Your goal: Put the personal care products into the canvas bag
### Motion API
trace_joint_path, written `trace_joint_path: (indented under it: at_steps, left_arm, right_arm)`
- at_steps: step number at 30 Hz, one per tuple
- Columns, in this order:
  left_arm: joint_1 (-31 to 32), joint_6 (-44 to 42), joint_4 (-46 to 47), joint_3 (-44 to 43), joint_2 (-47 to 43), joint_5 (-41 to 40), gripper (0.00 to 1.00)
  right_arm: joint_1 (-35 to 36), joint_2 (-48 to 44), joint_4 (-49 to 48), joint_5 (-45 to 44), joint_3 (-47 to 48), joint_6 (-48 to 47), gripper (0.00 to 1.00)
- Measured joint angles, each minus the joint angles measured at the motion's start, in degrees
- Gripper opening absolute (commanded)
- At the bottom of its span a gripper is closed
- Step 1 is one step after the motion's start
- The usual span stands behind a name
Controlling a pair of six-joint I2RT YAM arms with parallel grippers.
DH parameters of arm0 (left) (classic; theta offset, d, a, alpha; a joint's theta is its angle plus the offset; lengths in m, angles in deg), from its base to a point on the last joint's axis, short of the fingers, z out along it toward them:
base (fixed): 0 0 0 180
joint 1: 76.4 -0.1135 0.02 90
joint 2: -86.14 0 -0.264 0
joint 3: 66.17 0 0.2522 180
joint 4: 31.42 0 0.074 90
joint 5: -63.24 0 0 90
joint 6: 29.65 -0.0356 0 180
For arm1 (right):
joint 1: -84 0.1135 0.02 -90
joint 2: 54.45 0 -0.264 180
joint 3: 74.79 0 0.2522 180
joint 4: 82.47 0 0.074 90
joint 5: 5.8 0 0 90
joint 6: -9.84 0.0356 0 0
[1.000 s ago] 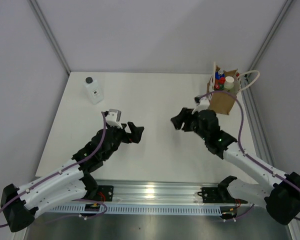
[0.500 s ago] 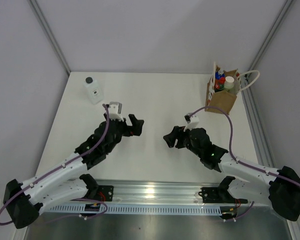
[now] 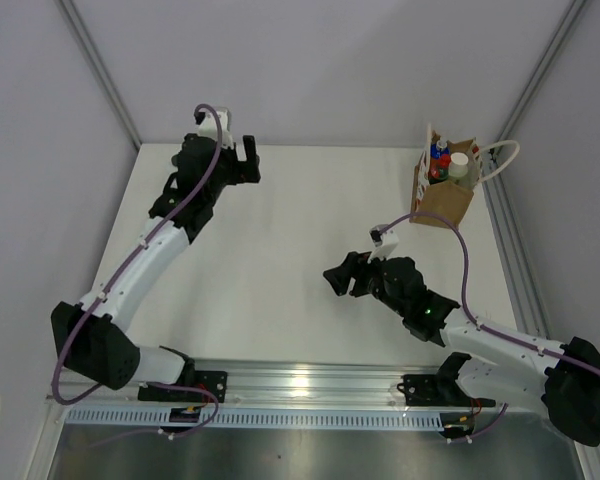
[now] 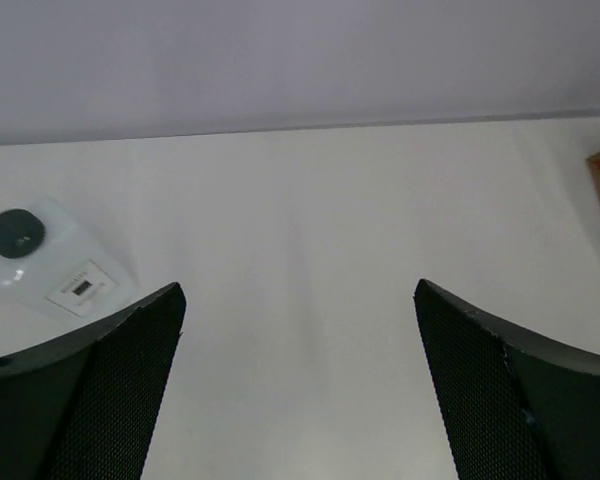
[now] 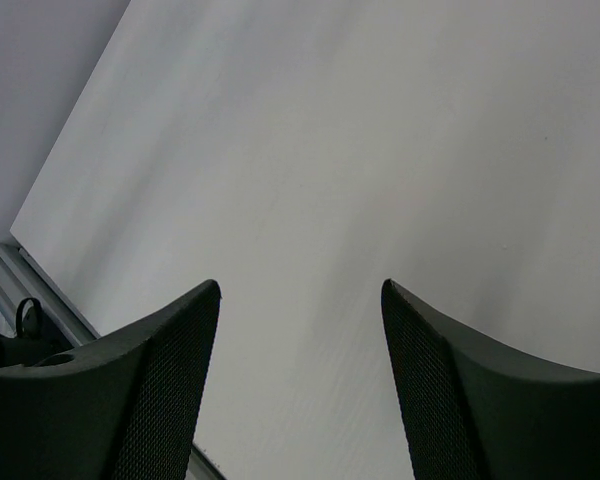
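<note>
Only the clear square bottle (image 4: 52, 262) is outside the canvas bag (image 3: 445, 205). It sits near the tabletop's far-left corner, just leftward of the left jaws, which are wide open and empty. They should probably shift over and straddle the bottle before closing. The right jaws are open and idle, and the bag stands at the far-right corner.

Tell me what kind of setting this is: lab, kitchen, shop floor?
Most likely a lab robot test cell: a white table boxed in by plain grey panel walls, with the left arm and right arm bolted to an aluminium rail at its near edge.
</note>
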Motion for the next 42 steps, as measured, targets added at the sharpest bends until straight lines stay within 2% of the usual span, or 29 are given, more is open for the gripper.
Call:
trace_joint_path:
  at_steps: [6, 12, 15, 22, 31, 42]
  left_arm:
    - [-11.3, -11.7, -5.1, -7.1, 8.5, 7.3, 0.99]
    - [-24.0, -15.8, -8.4, -7.9, 12.6, 17.8, 0.99]
    - [-28.5, -17.6, -9.1, -8.3, 14.6, 20.3, 0.99]
    - [-29.4, -23.1, -11.3, -13.9, 21.4, 21.2, 0.99]
    - [-29.7, -29.1, -16.2, -26.9, 31.1, 21.4, 0.99]
    - [-30.6, -32.2, -20.3, -30.0, 37.4, 22.2, 0.99]
  right_arm:
    - [0.0, -0.1, 0.0, 1.1, 0.0, 0.0, 0.7]
    - [0.2, -0.1, 0.1, 1.7, 0.0, 0.0, 0.7]
    - [0.4, 0.0, 0.0, 2.8, 0.0, 0.3, 0.7]
    - [1.4, 1.3, 0.0, 3.9, 0.0, 0.5, 0.7]
    - [1.5, 2.5, 0.0, 4.3, 0.2, 0.5, 0.7]
    - [2.1, 2.4, 0.0, 4.4, 0.4, 0.5, 0.7]
